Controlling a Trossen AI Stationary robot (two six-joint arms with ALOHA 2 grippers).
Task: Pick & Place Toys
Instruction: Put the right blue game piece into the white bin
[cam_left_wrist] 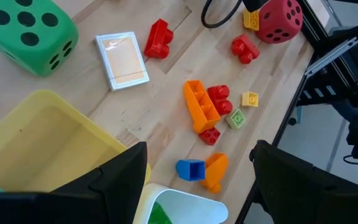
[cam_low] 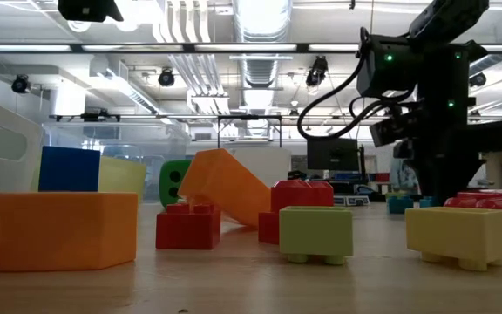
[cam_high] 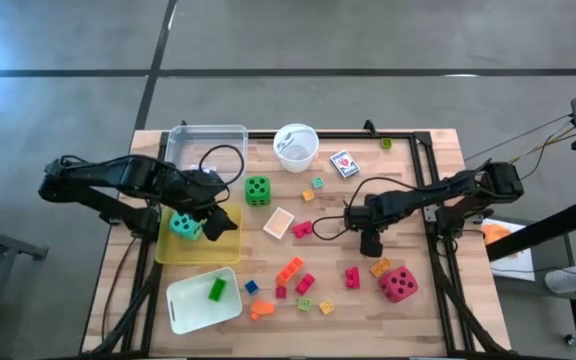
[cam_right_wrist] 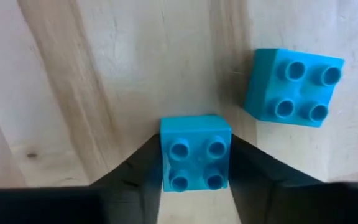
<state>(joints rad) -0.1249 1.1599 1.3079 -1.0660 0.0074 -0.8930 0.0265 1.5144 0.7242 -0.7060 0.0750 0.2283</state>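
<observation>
On the wooden table [cam_high: 408, 180], right of centre in the high view, the right hand [cam_right_wrist: 194, 180] is seen clamped on a teal block [cam_right_wrist: 195, 152]; a straight lift is advised, clear of the second teal block [cam_right_wrist: 294, 87] nearby. The left hand [cam_left_wrist: 197, 186], spread apart, is held over the yellow tray [cam_left_wrist: 36, 143] at left.

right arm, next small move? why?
Probably lift straight up. In the right wrist view the right gripper has its jaws against both sides of a small teal four-stud plastic block, which is on the wooden table. A second teal plastic block lies close beside it, apart, so a sideways drag risks knocking it.
</observation>
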